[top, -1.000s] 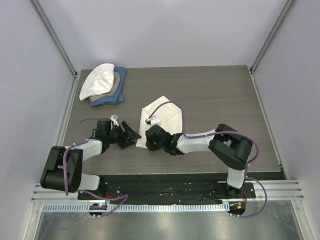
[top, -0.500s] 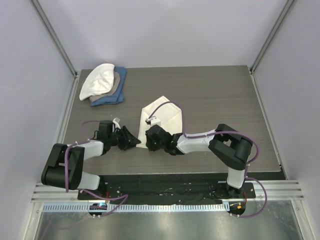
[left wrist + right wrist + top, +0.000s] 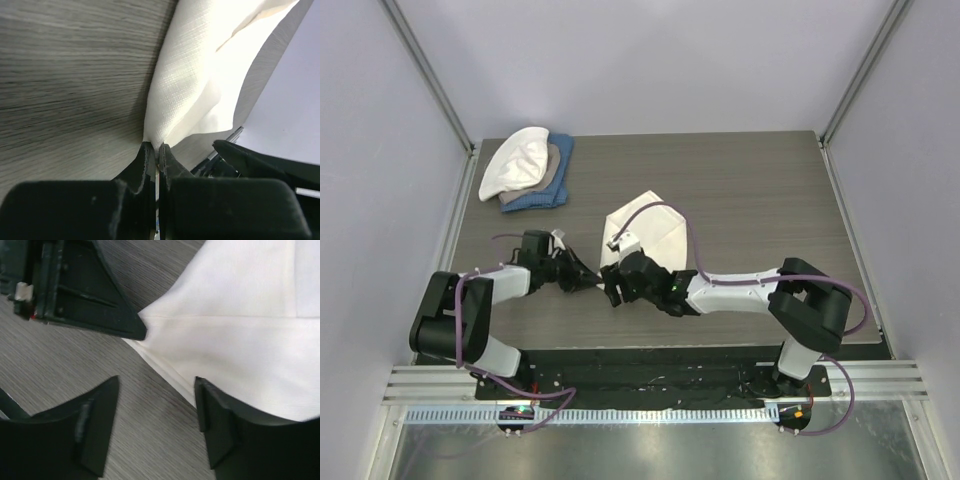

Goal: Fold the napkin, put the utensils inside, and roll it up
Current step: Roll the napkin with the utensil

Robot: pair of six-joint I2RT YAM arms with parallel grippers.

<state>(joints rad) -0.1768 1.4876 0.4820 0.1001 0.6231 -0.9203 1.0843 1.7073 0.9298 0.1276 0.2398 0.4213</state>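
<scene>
The cream napkin lies folded mid-table, its near-left corner drawn out toward the arms. My left gripper is shut on that corner; in the left wrist view its jaws pinch the cloth right at the tip. My right gripper hovers open just beside it. The right wrist view shows its fingers spread apart over the napkin's edge and bare table, holding nothing, with the left gripper's black tip at the corner. The utensils are out of view.
A stack of white, tan and blue cloths sits at the back left. A purple cable arcs over the napkin. Both arms crowd the table's near middle. Metal posts stand at the back corners.
My left gripper slid right and shut on the napkin's corner. My right gripper opened, letting go of the cloth, and its arm stretched out higher over the table.
</scene>
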